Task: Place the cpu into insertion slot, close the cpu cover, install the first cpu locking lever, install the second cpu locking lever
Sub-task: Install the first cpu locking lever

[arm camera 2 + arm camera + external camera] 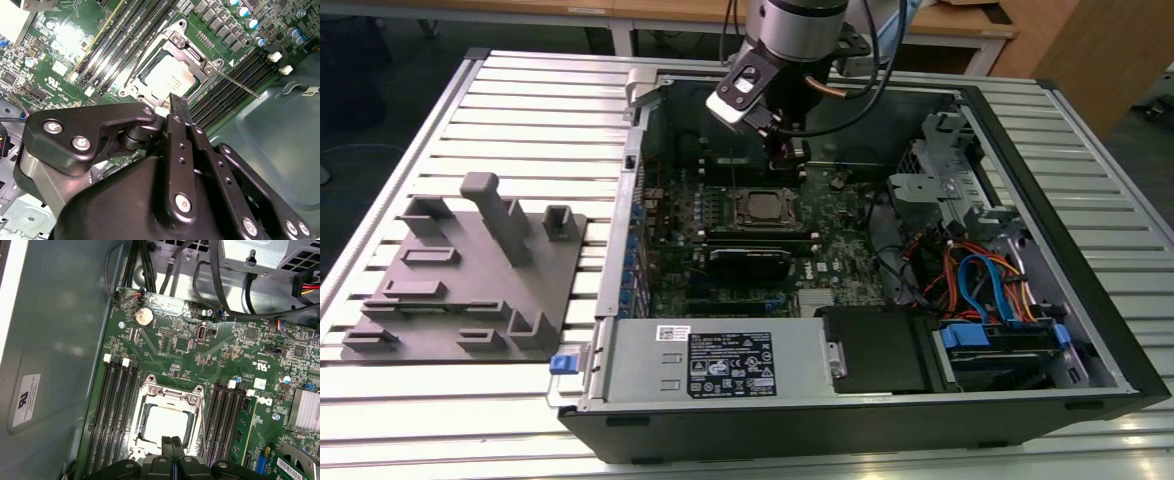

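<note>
The cpu (pixel 167 422) lies seated in the insertion slot (pixel 765 207) on the green board, its pale metal top showing through the square window of the cpu cover (pixel 170 390), which lies flat over it. The arm (pixel 794 30) reaches down from above into the open computer case (pixel 1067 250), wrist pointed steeply at the board. The tool (pixel 785 152) hangs close over the board at the socket's edge, on the side away from the power supply box (pixel 720 362). In both wrist views its two black fingers (pixel 178 117) are pressed together, gripping nothing, with their tips in line with the cover's rim; whether they touch it cannot be told. In the second wrist view a thin metal lever rod (pixel 240 84) juts from one corner of the cover across the memory slots (pixel 227 82). The case rests on a slatted desk (pixel 534 110), with a grey fixture (pixel 467 270) beside it at the exterior view's left.
</note>
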You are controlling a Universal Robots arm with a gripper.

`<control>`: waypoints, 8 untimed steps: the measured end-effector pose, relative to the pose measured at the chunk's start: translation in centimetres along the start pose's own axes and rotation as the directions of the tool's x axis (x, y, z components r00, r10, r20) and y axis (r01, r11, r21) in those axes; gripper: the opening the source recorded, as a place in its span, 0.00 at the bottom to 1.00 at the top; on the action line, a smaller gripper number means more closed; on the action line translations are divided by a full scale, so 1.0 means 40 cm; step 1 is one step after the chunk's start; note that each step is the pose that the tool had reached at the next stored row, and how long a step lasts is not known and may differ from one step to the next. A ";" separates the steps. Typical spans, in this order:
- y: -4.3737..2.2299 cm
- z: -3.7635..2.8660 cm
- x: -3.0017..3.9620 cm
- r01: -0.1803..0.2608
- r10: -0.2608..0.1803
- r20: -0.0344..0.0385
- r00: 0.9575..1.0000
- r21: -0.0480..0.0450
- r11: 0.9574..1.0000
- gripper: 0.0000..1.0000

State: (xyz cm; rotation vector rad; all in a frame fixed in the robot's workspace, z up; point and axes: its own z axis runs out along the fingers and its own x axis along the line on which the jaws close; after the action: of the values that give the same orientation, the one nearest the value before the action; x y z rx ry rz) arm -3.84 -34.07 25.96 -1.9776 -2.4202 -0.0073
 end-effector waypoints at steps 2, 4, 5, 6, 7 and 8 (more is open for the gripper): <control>0.000 0.000 0.000 0.000 0.000 0.000 1.000 0.000 1.000 0.10; 0.000 0.000 0.000 0.000 0.000 0.000 1.000 0.000 1.000 0.10; 0.000 0.000 0.000 0.000 0.000 0.000 1.000 0.000 1.000 0.10; 0.000 0.000 0.000 0.001 -0.001 0.000 1.000 0.000 1.000 0.10; 0.000 0.000 0.000 0.002 -0.002 0.000 1.000 0.000 1.000 0.10; 0.000 0.000 0.000 0.003 -0.003 0.000 1.000 0.000 1.000 0.10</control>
State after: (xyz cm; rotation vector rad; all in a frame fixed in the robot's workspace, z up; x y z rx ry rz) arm -3.84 -34.07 25.96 -1.9739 -2.4232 -0.0072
